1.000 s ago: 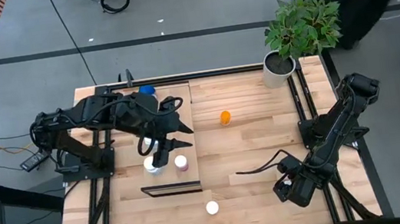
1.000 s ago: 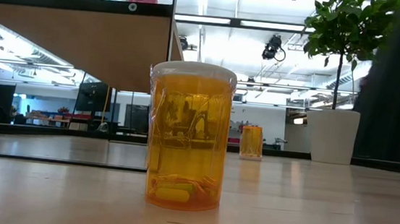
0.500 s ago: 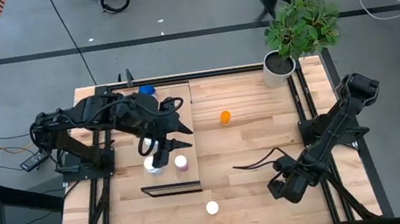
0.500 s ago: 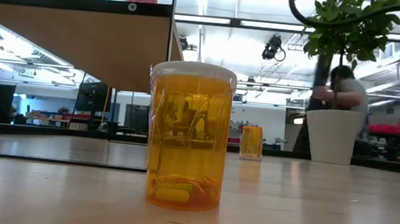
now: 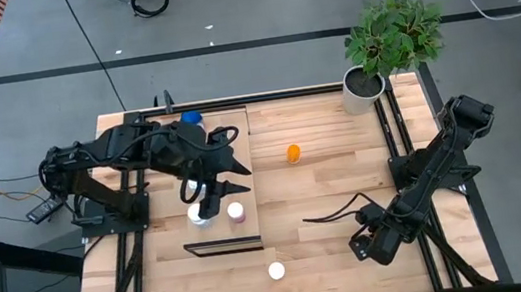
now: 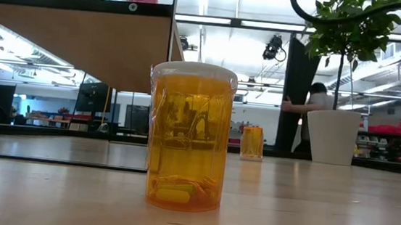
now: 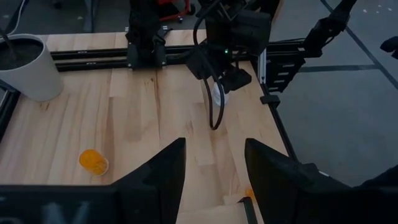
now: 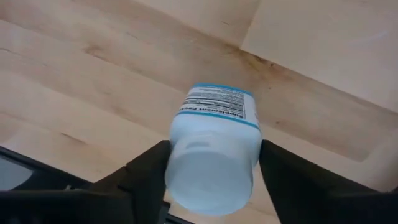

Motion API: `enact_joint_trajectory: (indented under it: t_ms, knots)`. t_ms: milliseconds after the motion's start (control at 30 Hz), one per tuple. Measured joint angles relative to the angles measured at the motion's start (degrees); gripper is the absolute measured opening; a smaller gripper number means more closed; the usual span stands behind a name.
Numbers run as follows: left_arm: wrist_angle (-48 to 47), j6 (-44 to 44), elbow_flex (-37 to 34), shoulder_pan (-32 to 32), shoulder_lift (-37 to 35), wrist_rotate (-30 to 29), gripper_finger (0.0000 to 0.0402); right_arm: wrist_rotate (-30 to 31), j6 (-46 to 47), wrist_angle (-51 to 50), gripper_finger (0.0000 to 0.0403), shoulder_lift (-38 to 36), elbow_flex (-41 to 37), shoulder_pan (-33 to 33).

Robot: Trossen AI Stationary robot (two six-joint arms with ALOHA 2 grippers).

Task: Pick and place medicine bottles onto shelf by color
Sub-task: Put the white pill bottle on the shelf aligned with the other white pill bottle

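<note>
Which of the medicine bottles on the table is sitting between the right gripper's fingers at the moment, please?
The white bottle with the blue-edged label, framed by the right gripper. The orange bottles stand alone on the tabletop.

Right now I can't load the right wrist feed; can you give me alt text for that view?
A white medicine bottle with a blue-edged printed label sits between the right pincer's two dark fingers, cap end toward the camera. Whether the fingers are pressing on it cannot be told. Behind it is the light wooden tabletop.
</note>
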Motion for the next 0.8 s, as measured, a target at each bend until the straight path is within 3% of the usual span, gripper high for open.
enact_joint_trajectory:
  t_ms: [200,467,800]
  knots:
    - [0.02,0.09,0.00,0.15,0.00,0.00,0.0172,-0.52,-2.32,0.25,0.0202,-0.14,1.15,0.00]
    - [0.13,0.28,0.00,1.26,-0.02,-0.46,0.0172,-0.20,-8.65,-1.10,0.0199,0.02,4.17,-3.41]
    - [0.13,0.24,0.00,3.39,-0.02,-0.46,0.0172,-0.20,-19.49,-2.16,0.0198,0.02,9.29,-13.90]
